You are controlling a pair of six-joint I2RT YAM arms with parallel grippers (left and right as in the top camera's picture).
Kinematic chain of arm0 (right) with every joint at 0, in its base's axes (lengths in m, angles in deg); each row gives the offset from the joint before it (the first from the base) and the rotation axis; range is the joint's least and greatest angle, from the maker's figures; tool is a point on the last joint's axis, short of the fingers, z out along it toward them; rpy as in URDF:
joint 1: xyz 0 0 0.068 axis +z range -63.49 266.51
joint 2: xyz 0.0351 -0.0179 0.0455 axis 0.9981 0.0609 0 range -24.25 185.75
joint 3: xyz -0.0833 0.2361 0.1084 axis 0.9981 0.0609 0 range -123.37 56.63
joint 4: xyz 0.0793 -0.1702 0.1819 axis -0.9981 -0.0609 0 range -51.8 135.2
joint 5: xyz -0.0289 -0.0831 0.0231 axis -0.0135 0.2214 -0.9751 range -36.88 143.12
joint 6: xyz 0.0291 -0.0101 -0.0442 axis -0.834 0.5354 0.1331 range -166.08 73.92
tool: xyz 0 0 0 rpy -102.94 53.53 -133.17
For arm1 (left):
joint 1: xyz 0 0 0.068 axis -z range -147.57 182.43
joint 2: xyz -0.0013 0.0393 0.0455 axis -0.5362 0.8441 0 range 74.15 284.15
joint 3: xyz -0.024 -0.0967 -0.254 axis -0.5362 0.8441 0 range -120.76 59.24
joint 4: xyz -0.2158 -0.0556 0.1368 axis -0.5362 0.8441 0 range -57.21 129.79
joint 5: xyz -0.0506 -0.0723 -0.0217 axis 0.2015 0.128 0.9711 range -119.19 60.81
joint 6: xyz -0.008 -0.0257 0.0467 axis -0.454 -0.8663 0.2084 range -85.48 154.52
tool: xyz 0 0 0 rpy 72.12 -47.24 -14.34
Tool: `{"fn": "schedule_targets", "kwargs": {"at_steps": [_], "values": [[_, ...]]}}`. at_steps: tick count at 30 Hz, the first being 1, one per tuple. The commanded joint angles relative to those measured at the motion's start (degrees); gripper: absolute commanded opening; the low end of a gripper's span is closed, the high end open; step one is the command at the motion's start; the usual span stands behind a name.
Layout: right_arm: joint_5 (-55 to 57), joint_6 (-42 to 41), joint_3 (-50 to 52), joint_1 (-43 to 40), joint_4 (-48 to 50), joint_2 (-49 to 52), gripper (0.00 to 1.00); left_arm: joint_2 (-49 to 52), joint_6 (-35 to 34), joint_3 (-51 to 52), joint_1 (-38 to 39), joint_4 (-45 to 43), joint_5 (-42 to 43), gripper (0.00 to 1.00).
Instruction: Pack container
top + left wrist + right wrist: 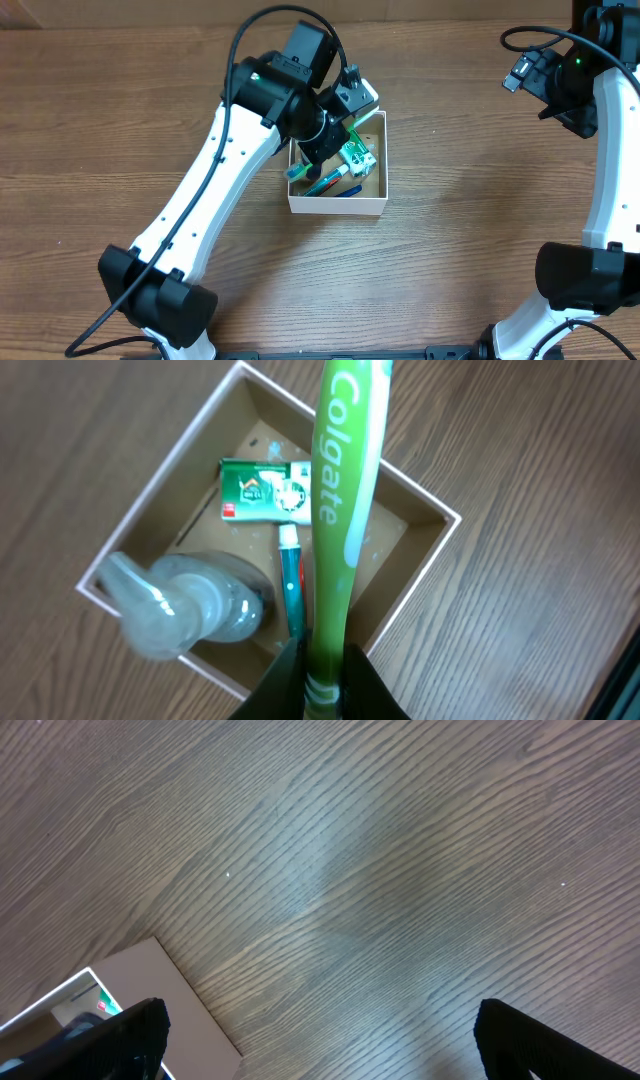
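The container (337,207) is a small square box with white walls and a brown inside, at the table's middle. It also shows in the left wrist view (420,550). My left gripper (325,680) is shut on a green Colgate toothbrush (335,510) and holds it above the box. Inside lie a green toothpaste box (262,491), a teal tube (291,585) and a clear pump bottle (185,605). My right gripper (320,1040) is open and empty, high at the far right over bare wood; the container's corner (150,985) shows at its lower left.
The left arm (215,170) reaches across from the front left and covers the box's back left part. The right arm (610,150) stands along the right edge. The wooden table (470,180) lies around the box.
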Motion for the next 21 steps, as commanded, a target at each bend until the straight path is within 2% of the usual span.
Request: {"fn": "schedule_targets", "kwargs": {"at_steps": [1, 11, 19, 21], "values": [[0.2, -0.1, -0.2, -0.1, 0.3, 0.0, 1.0, 2.8, 3.1, 3.1, 0.0, -1.4, 0.3, 0.15], [0.2, -0.1, -0.2, -0.1, 0.3, 0.0, 1.0, 7.3, 4.4, 3.4, 1.1, -2.3, 1.1, 0.2], [0.2, -0.1, -0.2, -0.1, 0.3, 0.0, 1.0, 6.1, 0.7, 3.0, 1.2, -0.6, 0.5, 0.37], [0.2, -0.1, -0.2, -0.1, 0.3, 0.0, 1.0, 4.1, -0.8, 2.6, 1.2, 0.5, 0.0, 0.44]]}}
